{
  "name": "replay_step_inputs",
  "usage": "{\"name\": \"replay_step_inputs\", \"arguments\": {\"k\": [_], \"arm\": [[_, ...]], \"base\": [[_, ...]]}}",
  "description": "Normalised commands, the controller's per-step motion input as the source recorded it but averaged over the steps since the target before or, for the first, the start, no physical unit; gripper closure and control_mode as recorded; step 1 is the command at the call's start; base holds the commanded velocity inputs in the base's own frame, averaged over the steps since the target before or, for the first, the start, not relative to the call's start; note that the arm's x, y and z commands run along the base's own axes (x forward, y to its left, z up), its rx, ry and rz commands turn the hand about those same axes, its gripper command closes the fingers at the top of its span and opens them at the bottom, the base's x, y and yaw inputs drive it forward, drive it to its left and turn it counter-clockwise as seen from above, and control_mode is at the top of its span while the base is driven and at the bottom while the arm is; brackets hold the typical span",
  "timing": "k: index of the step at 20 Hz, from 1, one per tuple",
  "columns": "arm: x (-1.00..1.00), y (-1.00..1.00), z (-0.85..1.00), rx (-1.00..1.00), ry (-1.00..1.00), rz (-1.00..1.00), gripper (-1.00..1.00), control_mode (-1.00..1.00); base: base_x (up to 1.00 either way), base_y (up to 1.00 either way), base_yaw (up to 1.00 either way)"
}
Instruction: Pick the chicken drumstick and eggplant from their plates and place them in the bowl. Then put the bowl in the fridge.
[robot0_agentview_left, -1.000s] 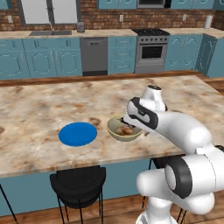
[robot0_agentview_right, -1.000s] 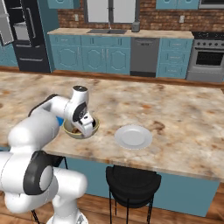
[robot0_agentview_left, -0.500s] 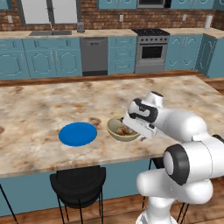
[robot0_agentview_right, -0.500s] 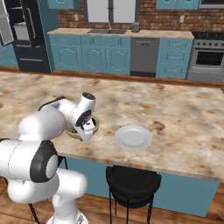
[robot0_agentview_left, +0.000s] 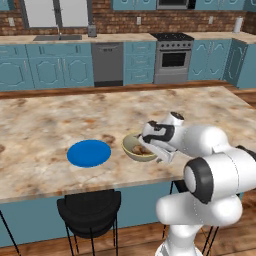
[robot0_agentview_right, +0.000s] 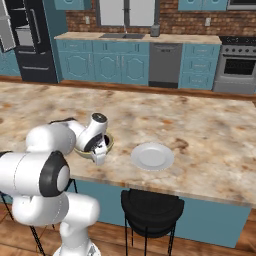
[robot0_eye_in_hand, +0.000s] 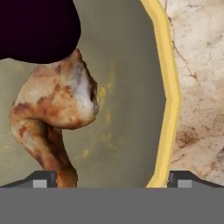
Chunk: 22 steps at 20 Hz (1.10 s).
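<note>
Gripper (robot0_eye_in_hand: 112, 181) spread wide over bowl (robot0_eye_in_hand: 168, 87), chicken drumstick (robot0_eye_in_hand: 52, 109) and eggplant (robot0_eye_in_hand: 37, 26) inside

A tan bowl (robot0_agentview_left: 136, 148) sits on the marble counter (robot0_agentview_left: 50, 130) with brown food inside. The white arm bends low, and its gripper (robot0_agentview_left: 159, 150) is at the bowl's right rim. A blue plate (robot0_agentview_left: 89, 153) lies left of the bowl.

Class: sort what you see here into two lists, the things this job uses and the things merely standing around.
Job:
bowl
chicken drumstick
eggplant
blue plate
pale plate
fridge
gripper

Standing around:
stool
oven
dishwasher
sink
</note>
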Motion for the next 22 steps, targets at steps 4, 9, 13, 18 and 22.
{"name": "replay_step_inputs", "arguments": {"k": [4,9,13,18,22], "arm": [[0.12,0.00,-0.26,-0.03,-0.08,-0.09,-1.00,-1.00],[0.01,0.06,-0.21,0.00,0.01,-0.05,1.00,-1.00],[-0.01,0.02,-0.02,0.00,0.07,-0.01,1.00,-1.00],[-0.30,0.03,0.38,0.00,-0.14,0.02,1.00,-1.00],[-0.31,0.16,0.61,-0.07,-0.09,0.04,1.00,-1.00]], "base": [[0.00,0.00,0.00],[0.00,0.00,0.00],[0.00,0.00,0.00],[0.00,0.00,0.00],[0.00,0.00,0.00]]}}
